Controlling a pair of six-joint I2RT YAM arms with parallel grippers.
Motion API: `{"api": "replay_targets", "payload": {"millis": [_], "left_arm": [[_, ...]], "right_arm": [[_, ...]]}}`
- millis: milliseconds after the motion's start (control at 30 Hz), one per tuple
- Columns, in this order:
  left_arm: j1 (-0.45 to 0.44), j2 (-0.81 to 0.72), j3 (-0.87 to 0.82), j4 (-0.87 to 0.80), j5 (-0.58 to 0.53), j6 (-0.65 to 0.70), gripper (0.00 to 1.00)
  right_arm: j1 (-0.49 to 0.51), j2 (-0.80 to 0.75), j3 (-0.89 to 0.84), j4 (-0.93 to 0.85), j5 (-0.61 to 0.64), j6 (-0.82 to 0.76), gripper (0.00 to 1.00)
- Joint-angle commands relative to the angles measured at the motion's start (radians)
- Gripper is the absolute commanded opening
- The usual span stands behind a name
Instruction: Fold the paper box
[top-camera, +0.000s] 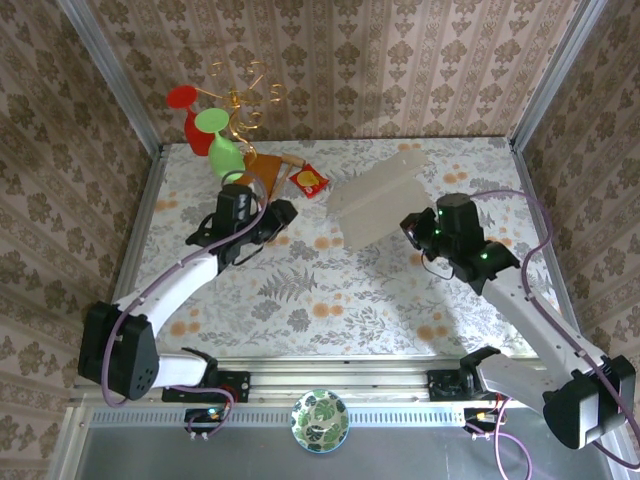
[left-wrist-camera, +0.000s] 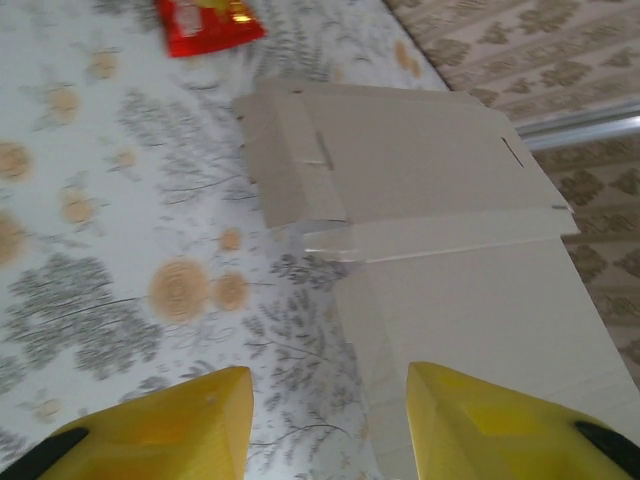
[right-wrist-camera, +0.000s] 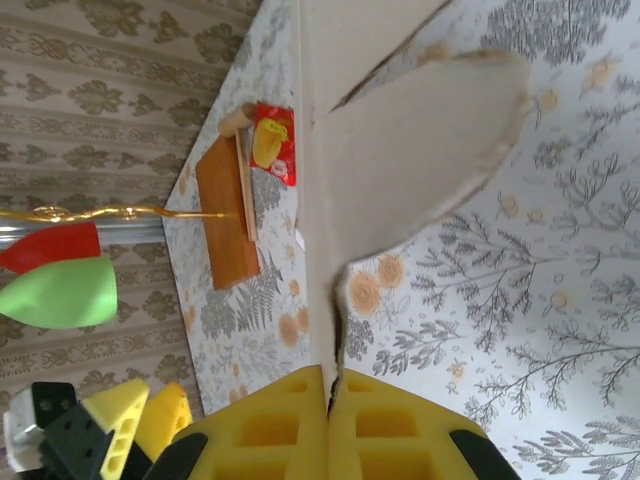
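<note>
Pinching a thin edge of the creased, off-white paper box (top-camera: 375, 205) by the far edge of the desk (top-camera: 300, 290), the right end effector (right-wrist-camera: 330, 385) is clamped; the left end effector (left-wrist-camera: 330, 420) gapes, glossy red packet (left-wrist-camera: 205, 22) beyond.

The paper box (left-wrist-camera: 470, 320) is cut off at bottom right.

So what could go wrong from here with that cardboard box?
1. The right claw is shut on just a thin edge of the paper box, so the floppy card might slip out or crease wrongly.
2. The left claw is open at the box's edge, gripping nothing; closing carelessly, it could shove the box instead of catching a flap.
</note>
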Motion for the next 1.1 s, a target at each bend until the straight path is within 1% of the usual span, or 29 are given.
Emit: {"api": "replay_targets", "payload": {"millis": [0,133,200,333,433,500,600,767,900,967,1067], "left_arm": [[-0.038,0.034,0.072,-0.062,-0.005,0.072,0.46],[-0.060,0.055,0.141,-0.106,-0.015,0.098,0.45],[-0.070,0.060,0.184,-0.139,-0.028,0.122,0.45],[-0.075,0.062,0.250,-0.187,-0.041,0.158,0.45],[-0.073,0.059,0.275,-0.207,-0.048,0.177,0.45],[-0.071,0.055,0.287,-0.218,-0.051,0.183,0.45],[-0.056,0.045,0.295,-0.238,-0.050,0.184,0.47],[-0.018,0.031,0.304,-0.277,-0.039,0.190,0.49],[0.009,0.031,0.298,-0.314,-0.015,0.192,0.53],[0.041,0.036,0.296,-0.324,0.003,0.195,0.55],[0.052,0.052,0.308,-0.361,0.015,0.209,0.57]], "right_arm": [[-0.014,-0.023,0.073,-0.123,0.053,-0.205,0.00],[-0.015,-0.028,0.165,-0.174,0.084,-0.442,0.00],[-0.014,-0.029,0.218,-0.232,0.111,-0.572,0.00],[-0.012,-0.027,0.309,-0.261,0.160,-0.778,0.00],[0.025,-0.003,0.370,-0.283,0.221,-0.933,0.00],[0.076,0.018,0.384,-0.283,0.237,-1.058,0.00],[0.175,0.069,0.373,-0.304,0.295,-1.217,0.00],[0.330,0.141,0.285,-0.306,0.421,-1.404,0.00],[0.454,0.190,0.222,-0.292,0.492,-1.499,0.00],[0.497,0.210,0.201,-0.285,0.507,-1.525,0.00],[0.546,0.237,0.184,-0.280,0.509,-1.547,0.00]]}}
